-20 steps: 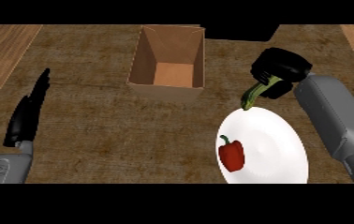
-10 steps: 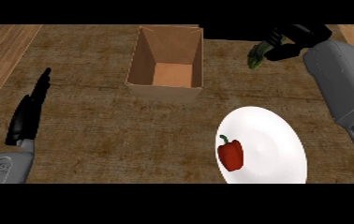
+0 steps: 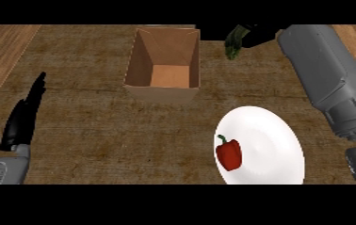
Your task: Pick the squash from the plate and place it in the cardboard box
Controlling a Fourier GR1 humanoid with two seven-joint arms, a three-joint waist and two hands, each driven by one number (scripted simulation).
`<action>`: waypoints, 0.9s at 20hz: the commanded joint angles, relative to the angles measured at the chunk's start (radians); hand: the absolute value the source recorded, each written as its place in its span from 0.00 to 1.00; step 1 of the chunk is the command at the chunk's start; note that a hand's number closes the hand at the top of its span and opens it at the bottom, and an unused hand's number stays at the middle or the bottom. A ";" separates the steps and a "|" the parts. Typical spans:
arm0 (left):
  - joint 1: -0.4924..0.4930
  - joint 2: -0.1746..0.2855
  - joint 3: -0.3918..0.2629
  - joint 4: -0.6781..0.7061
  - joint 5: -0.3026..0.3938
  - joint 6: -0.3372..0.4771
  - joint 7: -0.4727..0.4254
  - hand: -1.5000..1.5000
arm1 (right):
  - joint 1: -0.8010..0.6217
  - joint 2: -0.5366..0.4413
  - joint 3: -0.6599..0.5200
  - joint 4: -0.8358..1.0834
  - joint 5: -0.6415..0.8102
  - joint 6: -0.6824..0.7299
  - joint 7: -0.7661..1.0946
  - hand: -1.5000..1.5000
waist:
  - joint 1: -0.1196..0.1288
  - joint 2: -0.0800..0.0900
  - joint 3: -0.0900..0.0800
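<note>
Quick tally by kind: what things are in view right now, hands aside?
Vegetables: 2, the squash held in the right hand, and a red pepper on the plate
Plates: 1, the white plate
Boxes: 1, the cardboard box
Total: 4

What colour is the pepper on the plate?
The pepper is red with a small green stem; the head view shows it.
</note>
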 commanded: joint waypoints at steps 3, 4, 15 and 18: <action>0.005 0.005 0.024 0.047 -0.005 -0.005 -0.034 0.50 | -0.090 0.126 -0.021 0.016 -0.052 0.134 0.106 1.00 | -0.018 -0.006 -0.001; 0.027 0.002 0.021 0.040 -0.008 -0.002 -0.073 0.50 | -0.165 0.121 -0.040 0.043 -0.063 0.164 0.167 1.00 | -0.004 -0.003 -0.001; -0.025 0.016 0.037 0.017 -0.004 -0.040 0.009 0.50 | -0.232 0.331 -0.053 0.118 -0.102 0.121 0.387 1.00 | 0.001 0.001 -0.001; 0.000 -0.011 0.000 -0.018 -0.021 -0.046 0.010 0.50 | -0.250 0.333 -0.009 0.155 -0.160 0.084 0.403 1.00 | 0.028 0.001 -0.001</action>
